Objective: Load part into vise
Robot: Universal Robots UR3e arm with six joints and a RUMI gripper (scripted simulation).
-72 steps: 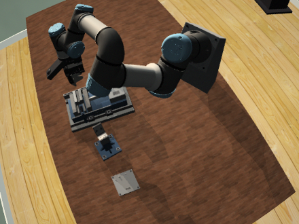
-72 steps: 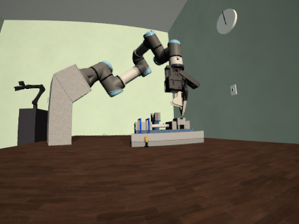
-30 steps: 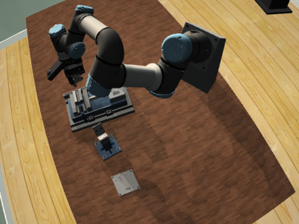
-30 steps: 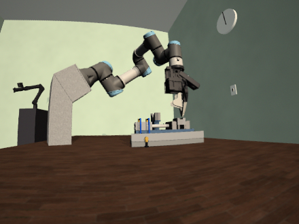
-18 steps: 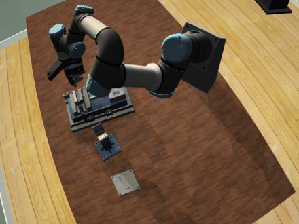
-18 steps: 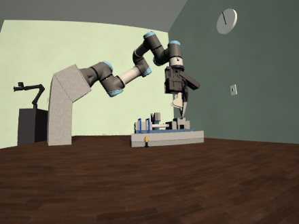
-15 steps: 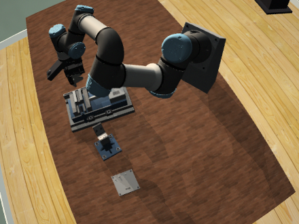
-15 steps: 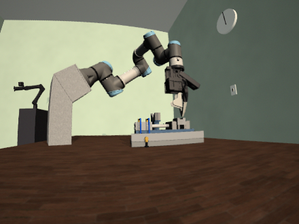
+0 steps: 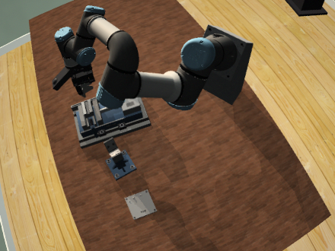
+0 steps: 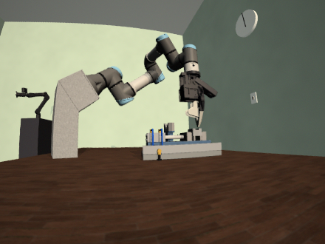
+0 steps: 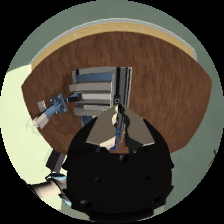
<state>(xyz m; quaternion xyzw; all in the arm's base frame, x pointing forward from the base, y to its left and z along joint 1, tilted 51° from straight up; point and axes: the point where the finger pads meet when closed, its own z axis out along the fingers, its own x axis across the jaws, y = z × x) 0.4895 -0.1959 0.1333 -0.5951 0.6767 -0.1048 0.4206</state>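
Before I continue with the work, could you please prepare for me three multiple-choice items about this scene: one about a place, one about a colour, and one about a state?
1. Seen from the top, where is the blue base plate?
A) Between the vise and the infeed plate
B) Beyond the infeed plate, away from the vise
C) Under the gripper

2. What colour is the infeed plate?
A) Red
B) Light grey
C) Yellow

3. How is the gripper?
A) Wide open
B) Half open
C) Shut

Answers:
1. A: in the top view it lies in the gap between the two.
2. B: its flat face looks light grey from above.
3. C: the exterior view shows the fingertips together.

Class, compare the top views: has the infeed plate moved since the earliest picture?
No. The infeed plate shows no shift in any direction against the vise.
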